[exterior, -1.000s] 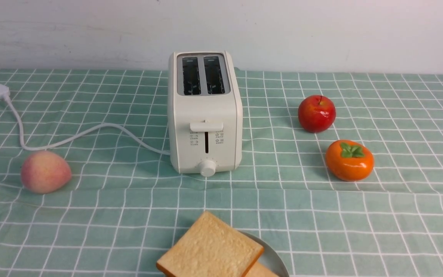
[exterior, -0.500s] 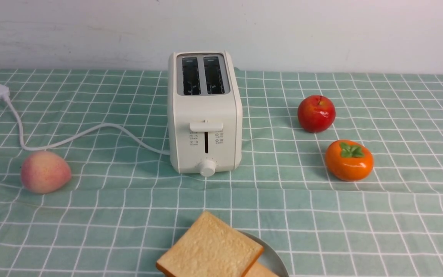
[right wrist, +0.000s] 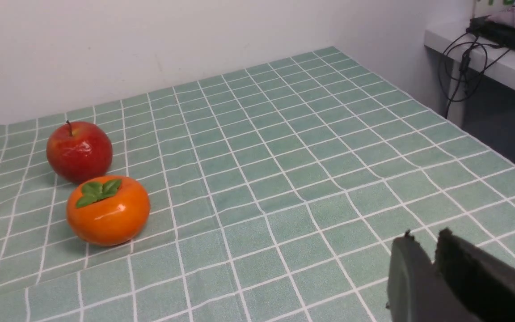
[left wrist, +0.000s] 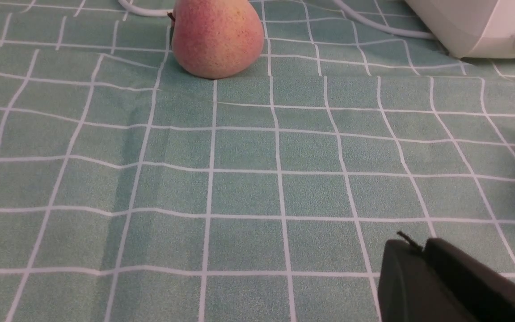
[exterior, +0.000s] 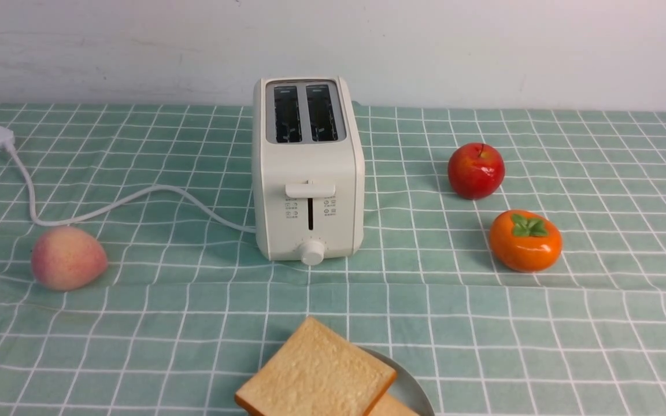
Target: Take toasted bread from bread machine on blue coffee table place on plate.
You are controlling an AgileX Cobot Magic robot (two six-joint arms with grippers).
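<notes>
The cream-white bread machine stands mid-table on the blue coffee table, both slots dark and empty. Two slices of toasted bread lie on the plate at the front edge: one slice lies on top, and the corner of the other shows under it. Neither gripper shows in the front view. My left gripper is shut and empty over bare cloth, with the bread machine's corner far off. My right gripper is part open and empty over bare cloth.
A peach lies left of the bread machine, also in the left wrist view. The white cord runs left to its plug. A red apple and an orange persimmon sit at the right. A side desk with cables stands beyond the table's right edge.
</notes>
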